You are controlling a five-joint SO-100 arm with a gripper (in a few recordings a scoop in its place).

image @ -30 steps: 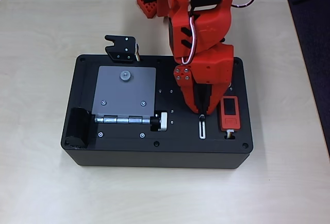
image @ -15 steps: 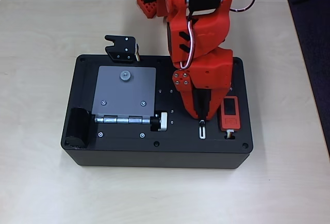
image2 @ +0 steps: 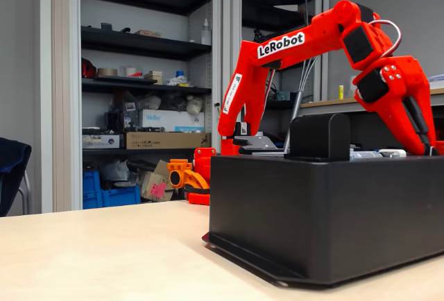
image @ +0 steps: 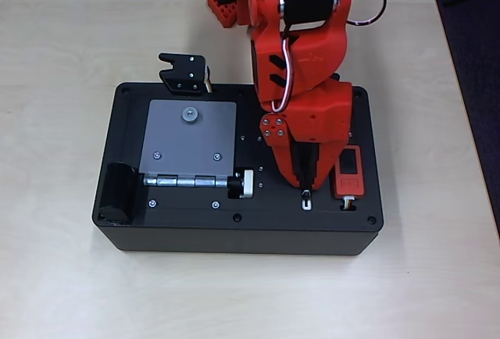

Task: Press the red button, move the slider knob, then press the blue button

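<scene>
Red arm bent forward and down, claw (image: 305,184) tips together, pointing downward

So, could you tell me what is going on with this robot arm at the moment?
The red arm is reaching down over a black box of switches and fittings on the table. Its gripper has its tip at the narrow white-outlined slider slot near the box's front edge in the overhead view, just left of an orange-red block with a dark screen. The slider knob itself is hidden under the fingers, and they are shut.
</scene>
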